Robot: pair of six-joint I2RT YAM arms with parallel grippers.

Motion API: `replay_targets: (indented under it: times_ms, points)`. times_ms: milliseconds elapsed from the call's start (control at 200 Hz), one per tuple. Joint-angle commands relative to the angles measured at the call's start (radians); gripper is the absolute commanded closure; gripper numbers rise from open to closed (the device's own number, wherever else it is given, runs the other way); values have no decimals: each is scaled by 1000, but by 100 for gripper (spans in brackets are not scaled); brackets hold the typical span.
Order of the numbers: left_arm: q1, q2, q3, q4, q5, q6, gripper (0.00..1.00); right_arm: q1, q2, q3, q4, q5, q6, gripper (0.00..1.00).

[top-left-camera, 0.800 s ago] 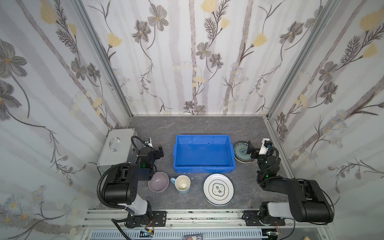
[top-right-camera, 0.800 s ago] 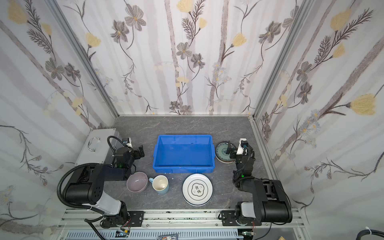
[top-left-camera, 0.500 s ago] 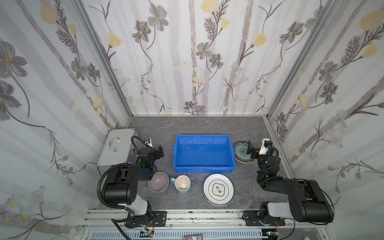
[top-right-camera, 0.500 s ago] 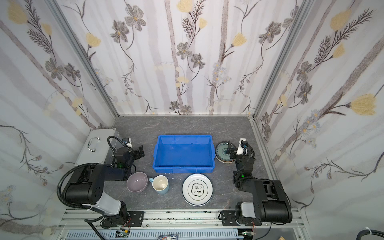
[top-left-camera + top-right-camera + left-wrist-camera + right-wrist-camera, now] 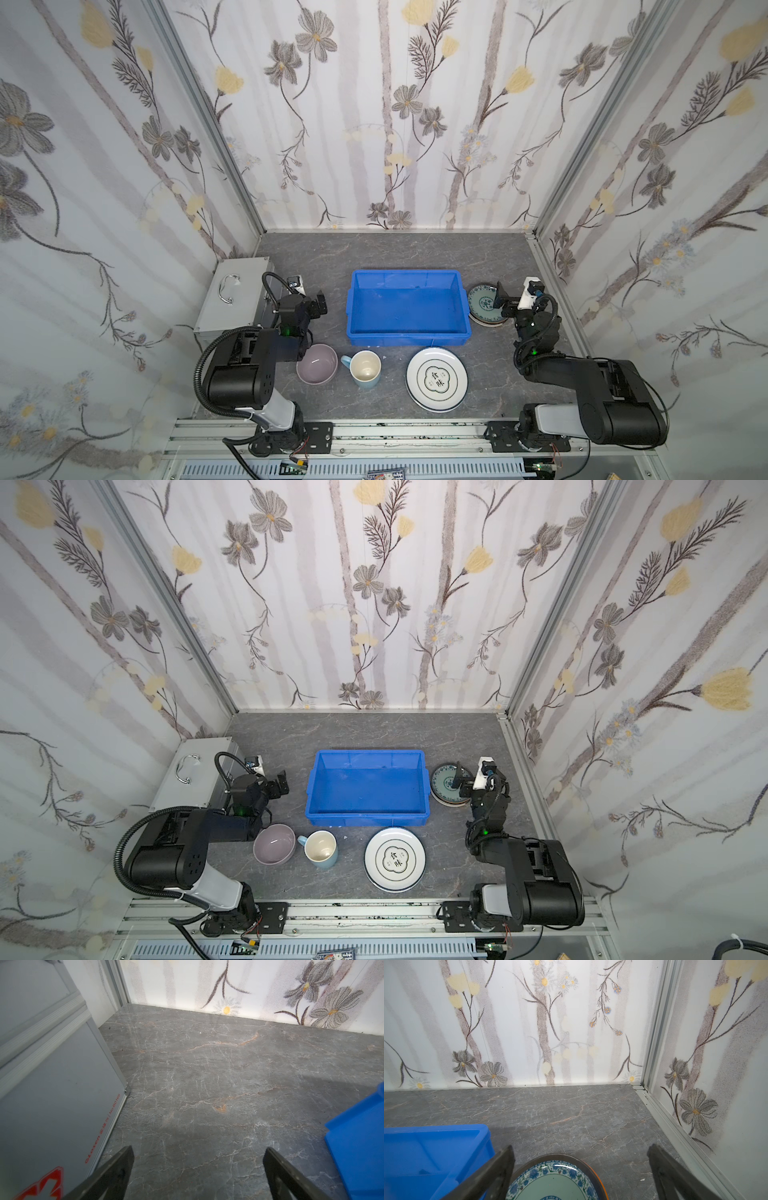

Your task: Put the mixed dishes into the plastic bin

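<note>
From where I stand, the next move hangs on the right gripper (image 5: 503,301) and the teal-patterned plate (image 5: 482,301). The plate lies almost straight beneath the gripper, in the narrow strip of the tabletop (image 5: 395,253) between the plastic bin (image 5: 405,273) and the tabletop's right edge. The jaws are spread wide and hold nothing. In the right wrist view the plate's (image 5: 554,1178) far rim shows between the two fingers, closer to the finger on the bin's (image 5: 436,1147) side, and a darker rim peeks out under it, so I take it for the top of a small stack. The right arm is plainly the nearer one. The left gripper (image 5: 319,303), also wide and empty, sits across the bin beside the grey metal case (image 5: 232,291), over bare stone in its wrist view (image 5: 199,1148). A round plate has no long axis to line up with. What counts is that the bin's short right wall is just beside the plate, so I would expect a short carry leftward over that wall. The bin is empty and runs lengthwise, parallel to the tabletop's front edge. The lilac bowl (image 5: 318,365), pale blue mug (image 5: 365,369) and white plate (image 5: 436,379) sit in a row between the bin and that edge, with the bowl closest to the left arm.
</note>
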Motion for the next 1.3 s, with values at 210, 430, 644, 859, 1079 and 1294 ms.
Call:
replay_targets:
  times_ms: [210,430,644,859,1079,1294]
  points:
    - [-8,3,6,31,-14,9,0,0,1,5,41,-12,-7,0]
    - [-8,3,5,33,-15,10,0,-1,-1,4,41,-12,-7,0]
    - [-10,2,9,26,-12,9,0,1,-7,10,16,-12,-10,0]
    - [-30,-34,10,1,-14,35,0,48,-130,125,-299,179,8,0]
    - [-65,-231,167,-384,25,70,0,137,-310,390,-1027,336,106,0]
    - [-132,-417,408,-835,72,-93,0,184,-494,463,-1366,252,311,0]
